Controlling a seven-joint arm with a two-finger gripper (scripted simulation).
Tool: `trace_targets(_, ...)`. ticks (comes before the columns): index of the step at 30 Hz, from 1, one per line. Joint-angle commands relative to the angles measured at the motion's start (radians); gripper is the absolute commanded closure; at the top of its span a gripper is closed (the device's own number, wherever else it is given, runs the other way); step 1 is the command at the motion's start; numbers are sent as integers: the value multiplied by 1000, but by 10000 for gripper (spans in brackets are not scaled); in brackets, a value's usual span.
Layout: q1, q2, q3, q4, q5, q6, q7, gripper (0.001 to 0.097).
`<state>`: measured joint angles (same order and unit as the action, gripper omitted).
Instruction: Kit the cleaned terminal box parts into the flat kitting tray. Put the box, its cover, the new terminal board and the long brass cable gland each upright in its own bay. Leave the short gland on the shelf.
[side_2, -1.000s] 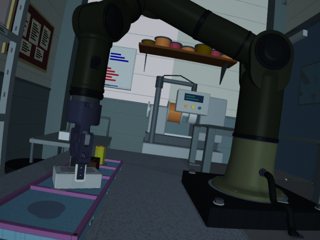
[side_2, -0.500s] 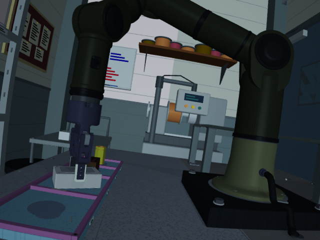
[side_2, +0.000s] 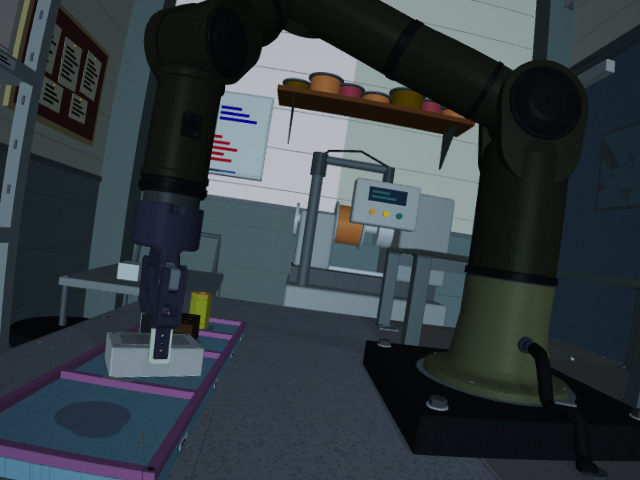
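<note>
The white terminal box [side_2: 153, 354] sits upright in a bay of the flat kitting tray [side_2: 119, 385], which has purple dividers. My gripper [side_2: 157, 345] reaches straight down onto the box with its fingers closed over the box's wall; the near finger lies against the front face. Behind the box, in the bays further along, stand a dark brown part [side_2: 187, 325] and a yellow brass cylinder [side_2: 200, 309]. The nearest bay holds only a dark round patch [side_2: 92, 418].
The tray's right rail [side_2: 199, 392] runs along the dark bench top. The arm's black base plate [side_2: 496, 408] stands to the right. A grey table with a small white block [side_2: 128, 271] is behind the tray. A metal rack fills the left edge.
</note>
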<state>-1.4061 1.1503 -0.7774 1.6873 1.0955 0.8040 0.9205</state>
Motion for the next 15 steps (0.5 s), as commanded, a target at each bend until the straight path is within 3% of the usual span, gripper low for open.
trace_targets(1, 0, -2, -1, -1, 0, 0, 0, 277)
trace_targets(15, 0, -2, -1, -1, 0, 0, 0, 224)
